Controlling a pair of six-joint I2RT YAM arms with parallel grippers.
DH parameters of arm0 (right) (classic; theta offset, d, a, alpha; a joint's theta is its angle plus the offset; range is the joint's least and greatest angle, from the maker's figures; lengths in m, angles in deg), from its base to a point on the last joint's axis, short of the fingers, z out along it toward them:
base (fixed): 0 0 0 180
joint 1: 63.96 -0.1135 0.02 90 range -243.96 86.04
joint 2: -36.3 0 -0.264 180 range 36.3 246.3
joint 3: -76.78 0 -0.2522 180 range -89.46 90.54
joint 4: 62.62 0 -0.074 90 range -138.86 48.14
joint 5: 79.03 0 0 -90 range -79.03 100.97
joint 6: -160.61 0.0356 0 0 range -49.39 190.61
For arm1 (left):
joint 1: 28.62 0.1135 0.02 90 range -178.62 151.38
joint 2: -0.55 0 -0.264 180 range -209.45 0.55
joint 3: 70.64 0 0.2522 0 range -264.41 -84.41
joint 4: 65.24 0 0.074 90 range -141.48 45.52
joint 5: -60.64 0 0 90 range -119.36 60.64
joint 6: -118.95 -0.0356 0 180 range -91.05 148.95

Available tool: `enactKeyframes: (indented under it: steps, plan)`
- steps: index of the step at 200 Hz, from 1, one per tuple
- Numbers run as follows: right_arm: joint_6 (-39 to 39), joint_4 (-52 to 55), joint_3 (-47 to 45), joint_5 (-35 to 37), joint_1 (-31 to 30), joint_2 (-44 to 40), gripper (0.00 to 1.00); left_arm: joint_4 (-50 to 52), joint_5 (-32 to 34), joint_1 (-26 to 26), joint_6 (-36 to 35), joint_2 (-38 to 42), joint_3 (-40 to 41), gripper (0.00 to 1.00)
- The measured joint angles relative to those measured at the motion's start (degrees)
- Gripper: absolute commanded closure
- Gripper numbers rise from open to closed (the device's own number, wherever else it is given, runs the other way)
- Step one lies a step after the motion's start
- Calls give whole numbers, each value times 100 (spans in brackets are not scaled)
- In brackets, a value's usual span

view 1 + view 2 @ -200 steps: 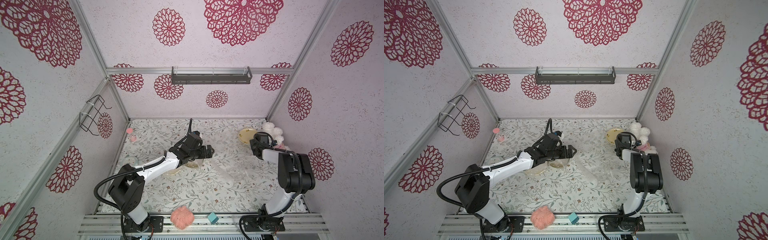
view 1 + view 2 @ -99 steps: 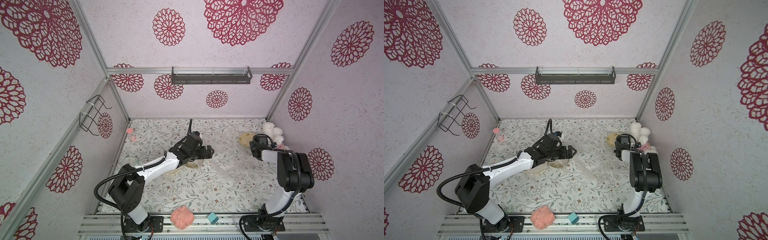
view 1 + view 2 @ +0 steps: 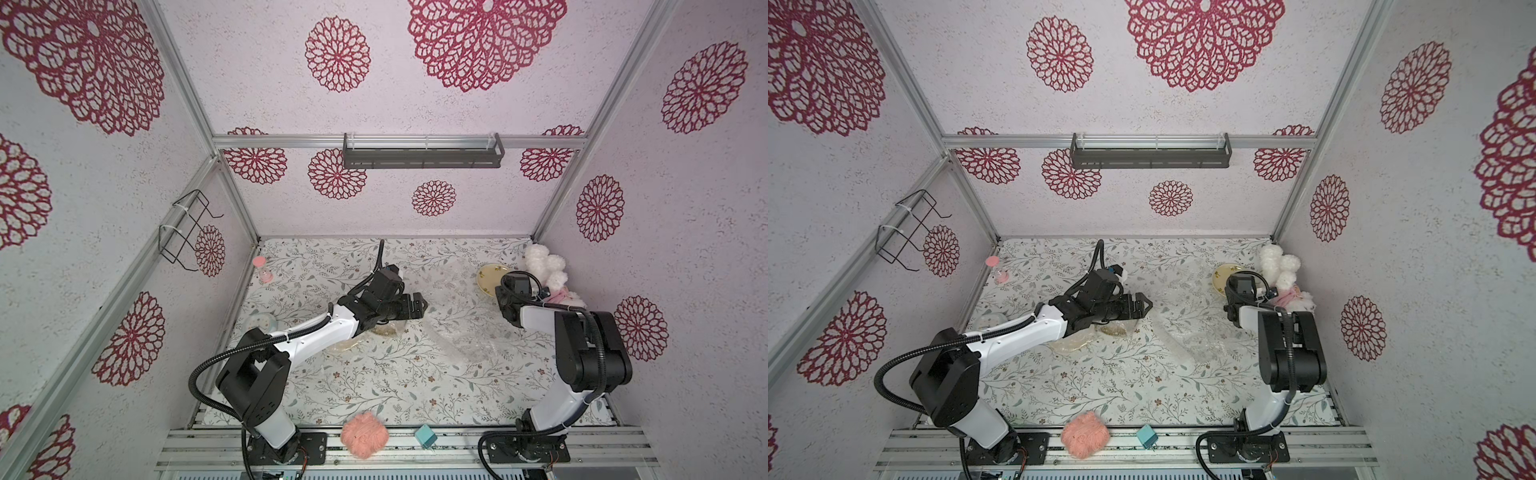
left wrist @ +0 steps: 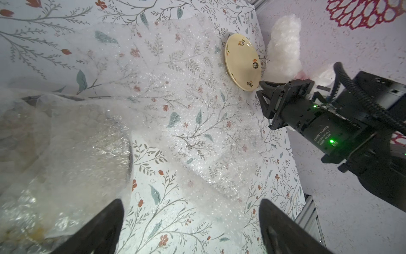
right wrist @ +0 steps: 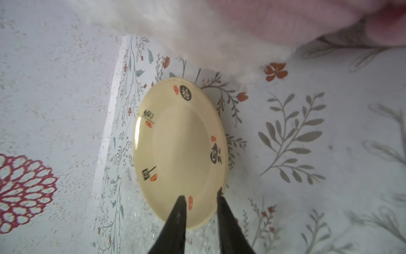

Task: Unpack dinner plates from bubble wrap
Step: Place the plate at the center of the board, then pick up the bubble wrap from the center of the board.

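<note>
While the right gripper [image 5: 200, 194] was placed at the rim of the bare cream plate [image 5: 180, 143], its jaws parted only a little and set to either side of that rim with nothing lifted, the plate itself lay flat on the table [image 3: 374, 386] just beside the white plush toy [image 3: 540, 266]. Whether the rim was actually touched could not be told. The left gripper [image 4: 191, 201] was held spread wide and empty, well apart from the plush toy. The wrapped plates [image 3: 384, 328], seen dimly through clear film, lay beneath that gripper's body and forearm, farther from the plush toy than its fingertips, and so were judged much nearer to the left arm than to the right. A loose sheet of bubble wrap [image 4: 197, 132] was spread between those plates and the plush toy. The coming move was judged to turn on this: the open jaws were pointed toward the plush toy, over the loose sheet, whereas the film yet to be pulled off lay below and behind them, so a drawing back and lowering would be called for.
</note>
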Motion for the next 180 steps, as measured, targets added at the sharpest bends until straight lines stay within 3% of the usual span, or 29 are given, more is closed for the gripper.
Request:
enactKeyframes:
  steps: [45,76,124,159,180]
  plan:
    - [-186,-109,-463,24,-149,-931,60,20,37,-46,109,0,13,3]
    - [-669,-15,-549,-245,-160,-1690,45,282,197,-162,319,-9,-37,3]
    - [-1665,470,-601,-1550,400,-2415,30,448,387,-505,748,-199,-92,3]
    - [-2352,994,-828,-2304,673,-2931,12,470,503,-706,999,-485,-195,3]
    - [-2583,1246,-1113,-2634,737,-3320,9,466,527,-737,1115,-684,-308,2]
